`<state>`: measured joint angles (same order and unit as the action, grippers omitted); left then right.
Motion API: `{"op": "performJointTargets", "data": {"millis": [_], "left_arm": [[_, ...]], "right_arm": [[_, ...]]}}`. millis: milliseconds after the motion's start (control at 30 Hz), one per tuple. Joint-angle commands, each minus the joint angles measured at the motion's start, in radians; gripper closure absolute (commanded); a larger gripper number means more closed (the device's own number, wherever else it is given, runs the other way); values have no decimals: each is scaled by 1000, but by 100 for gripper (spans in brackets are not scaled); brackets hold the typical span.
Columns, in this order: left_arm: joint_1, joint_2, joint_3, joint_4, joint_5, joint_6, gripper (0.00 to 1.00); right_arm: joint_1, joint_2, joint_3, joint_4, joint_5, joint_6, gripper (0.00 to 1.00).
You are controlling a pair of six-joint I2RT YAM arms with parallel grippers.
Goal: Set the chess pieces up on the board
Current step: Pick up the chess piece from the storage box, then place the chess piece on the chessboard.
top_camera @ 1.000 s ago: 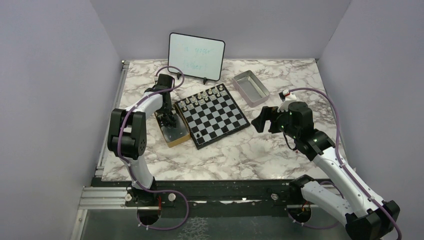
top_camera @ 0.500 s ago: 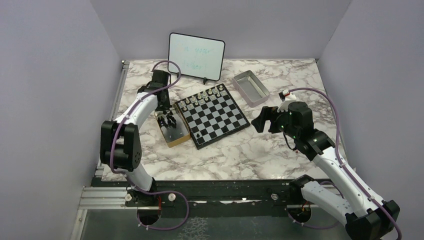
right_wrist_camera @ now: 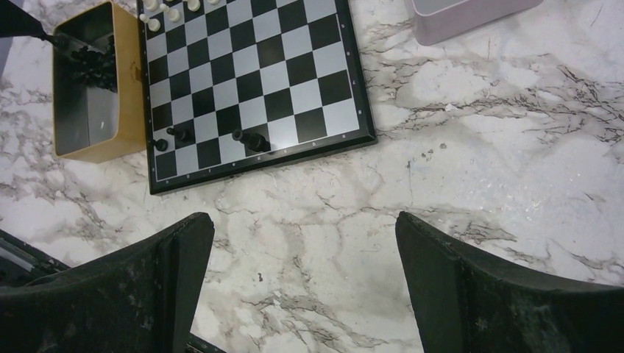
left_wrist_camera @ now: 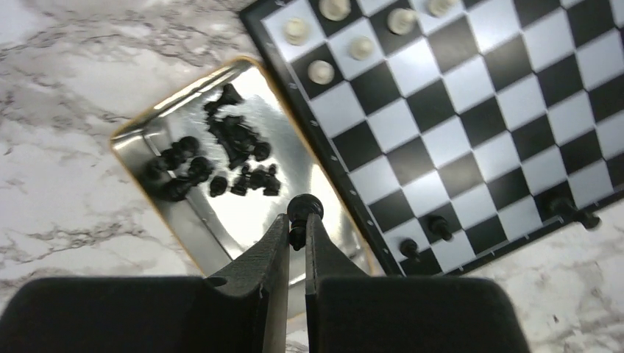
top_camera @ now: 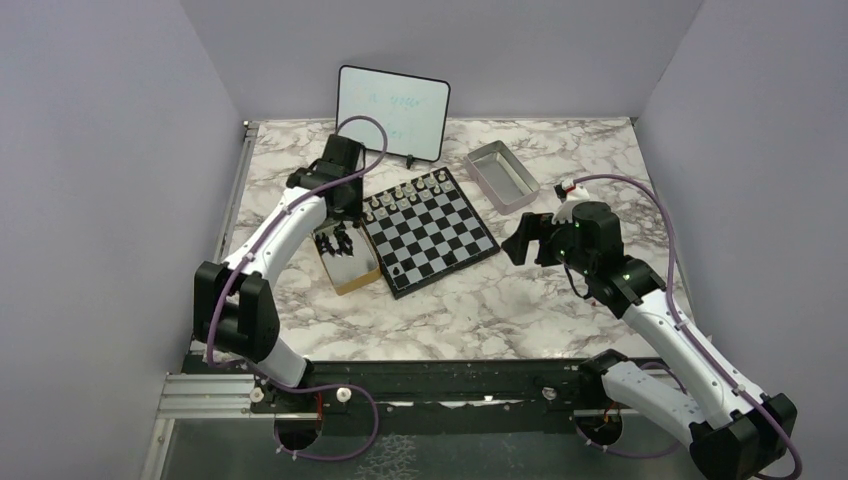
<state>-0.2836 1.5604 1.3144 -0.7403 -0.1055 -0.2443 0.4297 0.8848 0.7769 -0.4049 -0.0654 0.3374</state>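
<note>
My left claw pinched a round-headed black chess piece over the mirror-lined box. My right claw gaped above the veined marble desk.

The board is set askew near the counter's middle, with pale pieces ranked along its far edge. A gold-coloured box holding black pieces is placed just beside its left edge, and a metal tray toward the far right corner.

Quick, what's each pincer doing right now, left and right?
Left pincer: closed on a black chess piece.
Right pincer: open, holding nothing.
</note>
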Motion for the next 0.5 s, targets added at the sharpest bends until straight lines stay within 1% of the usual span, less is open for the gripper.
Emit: {"op": "performJointTargets", "data": {"millis": [0,167,300,467], "left_arm": [[-121,-43,32,-35,44,22,90],[-240,-8,41,-36,44,3,90],[-337,21,64,-35,1,-15,90],[-411,60,101,-36,-28,-31,90]], "right_arm": [[-8,0,29,6,27,-21,0],[-8,-4,28,0,29,-23,0],[-8,-14,24,-5,31,-24,0],[-8,-24,21,-5,36,-25,0]]}}
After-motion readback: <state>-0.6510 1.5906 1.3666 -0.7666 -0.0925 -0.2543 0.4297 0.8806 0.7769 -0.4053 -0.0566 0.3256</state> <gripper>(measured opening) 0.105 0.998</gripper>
